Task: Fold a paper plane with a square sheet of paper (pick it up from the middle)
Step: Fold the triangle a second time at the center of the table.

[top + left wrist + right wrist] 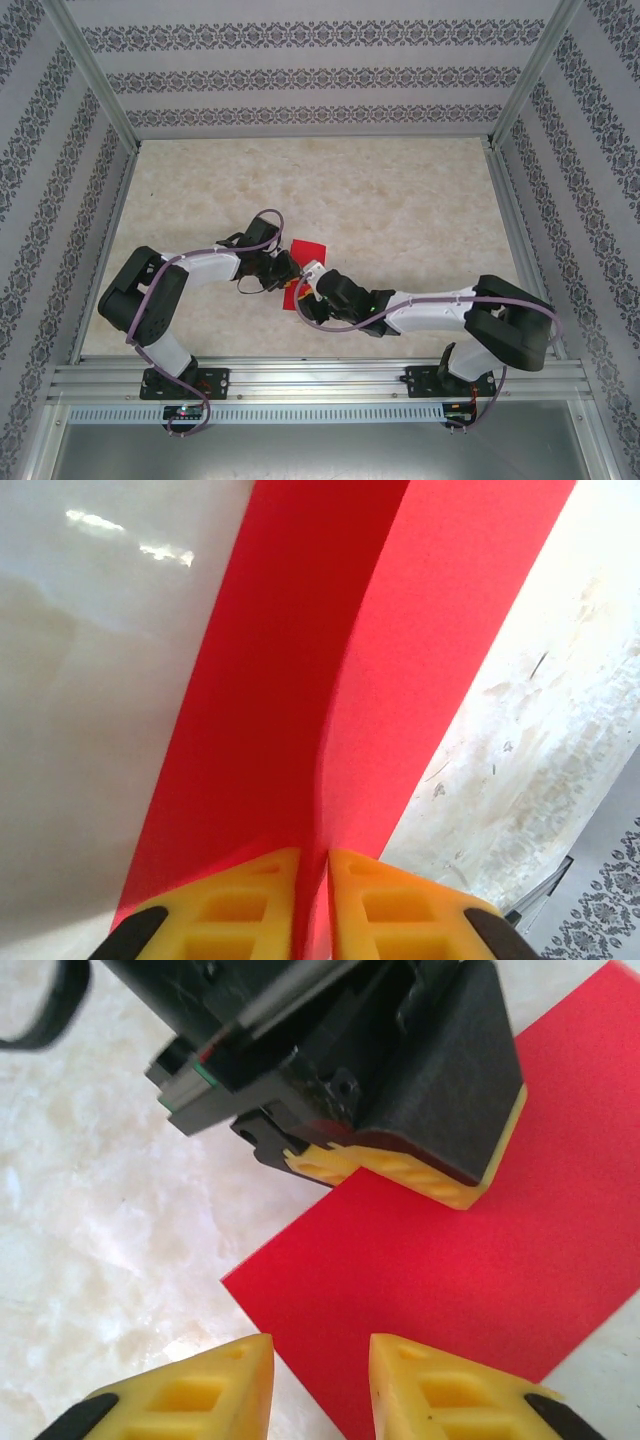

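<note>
Your left gripper (313, 905) has its jaws drawn almost together, and they are pinching the square sheet of paper (330, 680); in the left wrist view a thin red sliver sits in the slit between the two yellow fingers (245, 905). From that slit a crease runs straight ahead of the fingertips; the face on the left-hand finger's side is in shadow, the face on the right-hand finger's side is brighter; the sheet bends along that line rather than lying flat. Past the right-hand finger, beyond the paper's edge, you see the pale marbled table (520, 730).

Your right gripper (320, 1385) has its jaws parted with a clear gap, and nothing is clamped between them. In the right wrist view the sheet lies on the table just ahead of the fingertips; its near corner is ahead of the left-hand finger, and its near edge slants back across the gap towards the right-hand finger. You cannot tell from this view whether the tips touch the paper. Directly ahead of these fingers the left gripper's black body stands over the sheet, its yellow pads down on the red surface.

From above, the two grippers meet close together mid-table; a red corner of the sheet shows just beyond them.
</note>
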Motion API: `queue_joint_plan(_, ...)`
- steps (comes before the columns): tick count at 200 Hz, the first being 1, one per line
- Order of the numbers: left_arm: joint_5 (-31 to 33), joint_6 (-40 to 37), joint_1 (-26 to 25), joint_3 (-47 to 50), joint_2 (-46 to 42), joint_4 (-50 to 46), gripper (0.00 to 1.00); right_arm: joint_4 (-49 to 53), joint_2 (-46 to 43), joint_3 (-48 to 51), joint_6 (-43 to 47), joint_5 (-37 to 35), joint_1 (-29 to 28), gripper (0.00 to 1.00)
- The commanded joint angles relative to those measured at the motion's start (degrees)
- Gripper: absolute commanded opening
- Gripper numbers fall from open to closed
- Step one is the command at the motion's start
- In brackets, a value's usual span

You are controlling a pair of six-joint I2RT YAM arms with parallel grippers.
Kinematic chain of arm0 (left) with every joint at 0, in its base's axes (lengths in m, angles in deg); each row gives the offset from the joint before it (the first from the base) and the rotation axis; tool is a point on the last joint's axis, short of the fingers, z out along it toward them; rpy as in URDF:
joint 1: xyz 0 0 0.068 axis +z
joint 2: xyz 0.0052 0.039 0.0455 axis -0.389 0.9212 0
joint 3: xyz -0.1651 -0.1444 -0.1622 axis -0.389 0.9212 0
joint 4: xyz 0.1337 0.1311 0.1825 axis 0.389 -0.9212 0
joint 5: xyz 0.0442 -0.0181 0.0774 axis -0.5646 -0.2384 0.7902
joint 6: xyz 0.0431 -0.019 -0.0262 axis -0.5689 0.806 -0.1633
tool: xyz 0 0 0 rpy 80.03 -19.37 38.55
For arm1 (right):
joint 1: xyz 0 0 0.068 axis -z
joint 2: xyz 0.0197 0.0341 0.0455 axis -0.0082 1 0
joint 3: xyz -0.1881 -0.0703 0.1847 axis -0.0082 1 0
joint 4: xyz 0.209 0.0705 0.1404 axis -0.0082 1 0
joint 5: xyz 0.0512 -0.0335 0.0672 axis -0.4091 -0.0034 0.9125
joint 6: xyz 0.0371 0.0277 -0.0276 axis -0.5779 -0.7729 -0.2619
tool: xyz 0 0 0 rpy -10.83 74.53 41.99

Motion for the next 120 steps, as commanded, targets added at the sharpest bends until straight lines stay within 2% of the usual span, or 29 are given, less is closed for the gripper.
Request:
queue_joint_plan(1, -0.6, -0.8, -0.8, -2.0, 0.4, 0.6, 0.14, 0.3, -4.8, 1.9, 1.5, -6.3, -1.9, 0.41)
queue_joint_plan(20, -0.6, -0.8, -0.7, -2.3, 0.4, 0.6, 0.12, 1.9, -6.9, 3.2, 4.5, -11.2, -4.4, 0.53)
queue_joint_plan(43, -0.5, -0.9, -0.8, -2.7, 0.6, 0.4, 0.11, 7.5, -5.6, 0.7, 5.9, -14.6, -6.2, 0.54)
queue_joint_plan(56, -0.7, -1.2, -0.7, -3.0, 0.8, -0.1, 0.11, 7.1, -4.2, -0.6, 8.5, -18.0, -9.0, 0.55)
queue_joint_plan(68, -0.6, -1.5, -0.8, -3.2, 0.7, -0.5, 0.11, 6.0, -2.4, -1.6, 10.0, -21.8, -10.8, 0.65)
queue_joint_plan(94, -0.5, -1.4, -0.7, -3.1, 0.7, -0.6, 0.11, 5.8, 2.8, -5.2, 10.9, -29.9, -12.0, 0.65)
queue_joint_plan(120, -0.5, -1.6, -0.7, -3.3, 0.7, -0.9, 0.11, 6.7, 7.7, -9.5, 12.3, -34.6, -12.7, 0.64)
